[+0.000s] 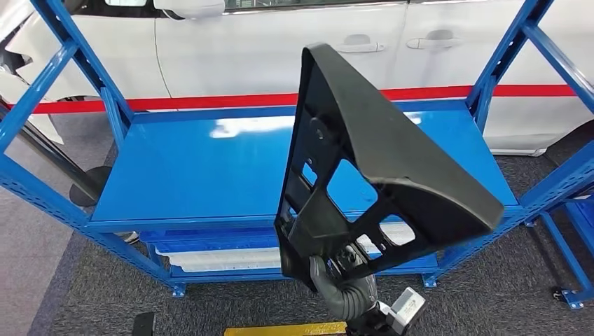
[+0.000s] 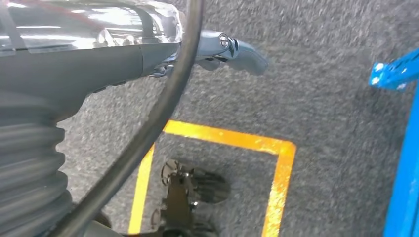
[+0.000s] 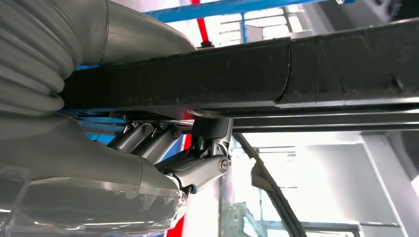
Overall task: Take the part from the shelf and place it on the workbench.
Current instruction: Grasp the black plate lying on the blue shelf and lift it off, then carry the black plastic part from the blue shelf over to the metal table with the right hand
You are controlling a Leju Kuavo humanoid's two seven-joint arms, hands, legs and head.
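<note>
The right hand (image 1: 335,274) grips the lower end of the large black moulded plastic part (image 1: 378,161), a triangular panel with cut-out openings. In the right wrist view its fingers (image 3: 163,140) press up against the underside of the part's long black edge (image 3: 276,74) while the thumb cover lies on the other side (a firm clasp). The part stands upright and tilted in the air in front of the blue metal shelf (image 1: 210,168), over the shelf's front edge toward its right corner, touching no surface. Behind the shelf stands a white car (image 1: 280,49) behind a red barrier belt.

The left hand (image 2: 217,49) hangs over grey carpet (image 2: 321,98) marked with a yellow floor line (image 2: 232,138); it holds nothing, though how far its fingers are spread cannot be told.
</note>
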